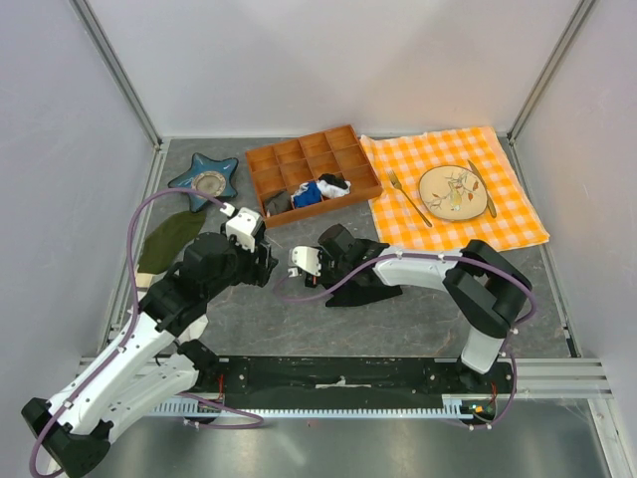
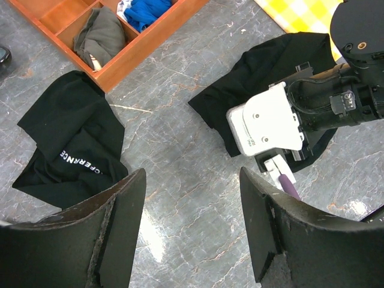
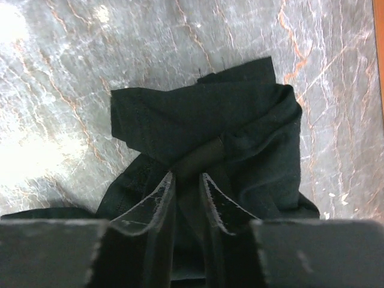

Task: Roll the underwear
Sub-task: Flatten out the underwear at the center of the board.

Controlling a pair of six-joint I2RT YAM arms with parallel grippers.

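While L tool (image 2: 192, 180) hangs open over grey marbled table (image 2: 180, 108) w/ white walls (image 1: 348, 60), R tool (image 3: 187, 177) pinches underwear (image 3: 240, 120).

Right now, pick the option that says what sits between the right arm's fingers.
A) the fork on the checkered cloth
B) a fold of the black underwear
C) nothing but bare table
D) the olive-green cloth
B: in the right wrist view the right fingers stand narrow on either side of a raised fold of the black underwear, which lies bunched on the marbled table.
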